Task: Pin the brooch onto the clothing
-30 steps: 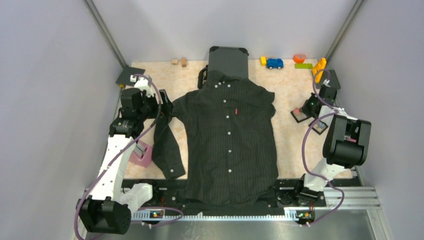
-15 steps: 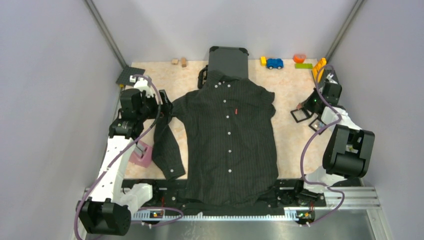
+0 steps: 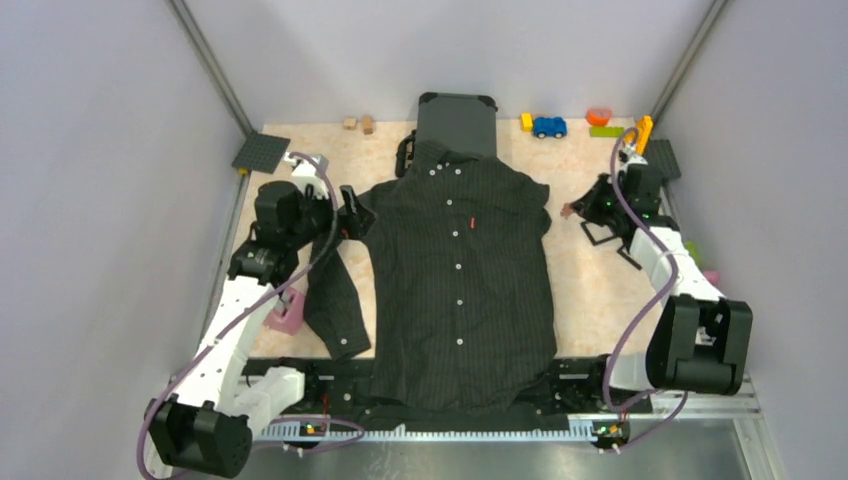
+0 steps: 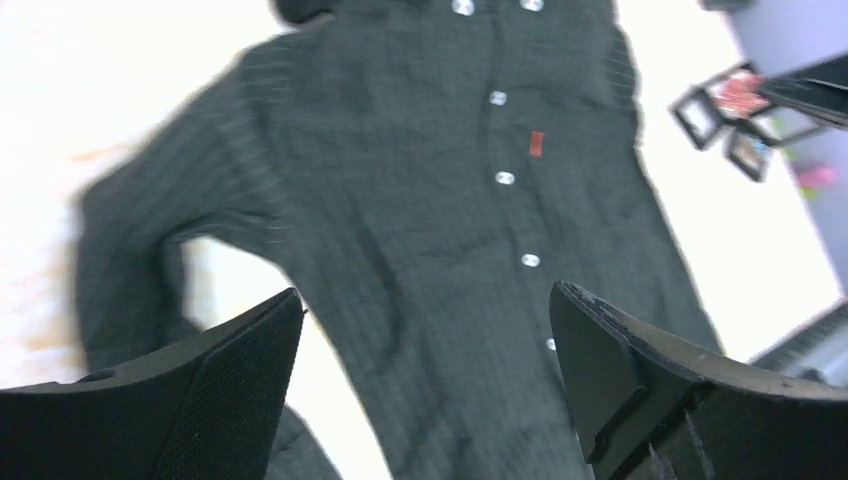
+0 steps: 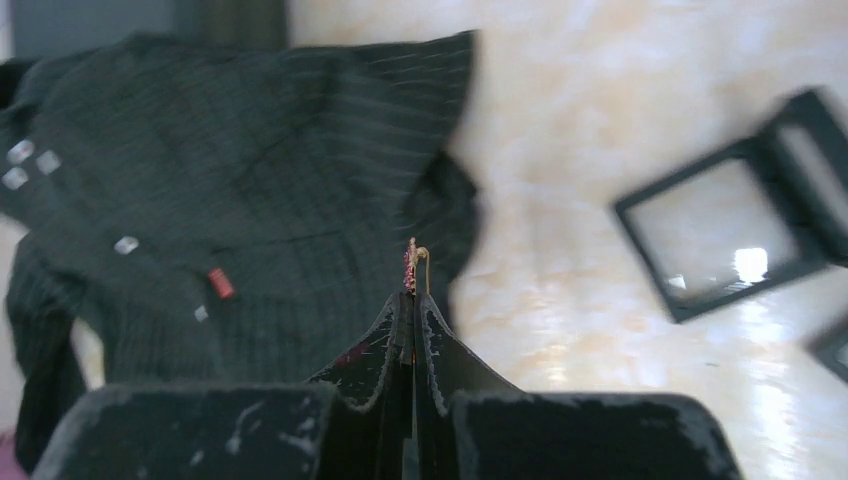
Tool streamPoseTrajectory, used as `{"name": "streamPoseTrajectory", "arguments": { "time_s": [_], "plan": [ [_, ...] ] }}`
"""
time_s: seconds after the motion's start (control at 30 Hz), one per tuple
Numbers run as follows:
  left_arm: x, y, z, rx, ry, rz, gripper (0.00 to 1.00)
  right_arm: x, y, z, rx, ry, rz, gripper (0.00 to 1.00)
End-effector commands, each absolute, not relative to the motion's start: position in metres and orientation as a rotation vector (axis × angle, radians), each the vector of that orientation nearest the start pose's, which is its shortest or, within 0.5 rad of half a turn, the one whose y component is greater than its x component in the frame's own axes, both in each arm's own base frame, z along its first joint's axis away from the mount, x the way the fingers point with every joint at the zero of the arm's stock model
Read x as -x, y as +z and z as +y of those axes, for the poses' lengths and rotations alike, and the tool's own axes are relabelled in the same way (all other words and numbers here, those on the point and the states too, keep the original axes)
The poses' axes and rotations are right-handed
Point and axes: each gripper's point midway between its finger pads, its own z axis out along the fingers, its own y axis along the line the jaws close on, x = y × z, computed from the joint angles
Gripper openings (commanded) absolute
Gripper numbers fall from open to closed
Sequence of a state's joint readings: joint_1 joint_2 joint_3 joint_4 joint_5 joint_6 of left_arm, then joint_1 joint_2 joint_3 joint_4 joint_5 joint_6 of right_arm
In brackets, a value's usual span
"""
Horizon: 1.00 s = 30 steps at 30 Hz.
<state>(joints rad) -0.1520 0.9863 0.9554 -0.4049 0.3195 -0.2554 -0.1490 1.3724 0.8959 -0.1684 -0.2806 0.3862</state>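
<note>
The clothing [image 3: 460, 280], a black pinstriped shirt with white buttons and a tiny red tag [image 3: 467, 222], lies flat and buttoned in the middle of the table. My left gripper [image 3: 357, 214] hovers open over its right shoulder. In the left wrist view the clothing [image 4: 430, 180] fills the space below the wide-apart left gripper [image 4: 427, 300]. My right gripper [image 3: 572, 211] is just right of the shirt's left shoulder, above the table. In the right wrist view the right gripper [image 5: 412, 298] is shut on a small pink and gold brooch [image 5: 413, 262], which sticks up from the tips toward the clothing [image 5: 250, 180].
A dark suitcase [image 3: 457, 120] lies behind the collar. Open black boxes [image 3: 600, 234] sit on the table under the right arm. Toy blocks and a blue car [image 3: 549, 127] line the back edge. A black baseplate [image 3: 261, 152] lies at the back left and a pink object [image 3: 285, 310] at the left.
My right arm has risen from the black boxes and moved a little left, carrying the brooch. My left gripper has moved right, over the shirt's shoulder.
</note>
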Motion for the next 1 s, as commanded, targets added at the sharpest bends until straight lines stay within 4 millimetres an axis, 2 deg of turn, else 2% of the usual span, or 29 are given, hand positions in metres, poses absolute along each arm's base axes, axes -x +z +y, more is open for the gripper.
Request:
{"name": "streamPoseTrajectory", "arguments": {
  "time_s": [0.0, 0.17, 0.3, 0.47, 0.63, 0.8, 0.87, 0.97],
  "plan": [
    [-0.291, 0.261, -0.166, -0.144, -0.882, 1.929, 0.96, -0.371, 0.168, 0.069, -0.273, 0.597, 2.149, 0.00],
    [-0.263, 0.269, -0.216, -0.165, -1.248, 1.828, 0.96, -0.352, 0.194, 0.152, -0.059, 0.823, 2.116, 0.00],
    [-0.247, 0.274, -0.233, -0.208, -1.389, 1.785, 0.96, -0.331, 0.218, 0.212, 0.120, 0.973, 2.074, 0.00],
    [-0.230, 0.285, -0.243, -0.274, -1.527, 1.728, 0.97, -0.302, 0.257, 0.266, 0.290, 1.172, 1.982, 0.00],
    [-0.224, 0.295, -0.247, -0.308, -1.586, 1.675, 0.96, -0.280, 0.297, 0.293, 0.393, 1.297, 1.873, 0.00],
    [-0.217, 0.299, -0.249, -0.353, -1.593, 1.655, 0.94, -0.260, 0.329, 0.305, 0.459, 1.399, 1.781, 0.00],
    [-0.212, 0.302, -0.252, -0.384, -1.613, 1.644, 0.89, -0.254, 0.336, 0.310, 0.484, 1.421, 1.760, 0.00],
    [-0.204, 0.308, -0.256, -0.422, -1.643, 1.622, 0.74, -0.245, 0.346, 0.314, 0.524, 1.443, 1.727, 0.00]
  ]
}}
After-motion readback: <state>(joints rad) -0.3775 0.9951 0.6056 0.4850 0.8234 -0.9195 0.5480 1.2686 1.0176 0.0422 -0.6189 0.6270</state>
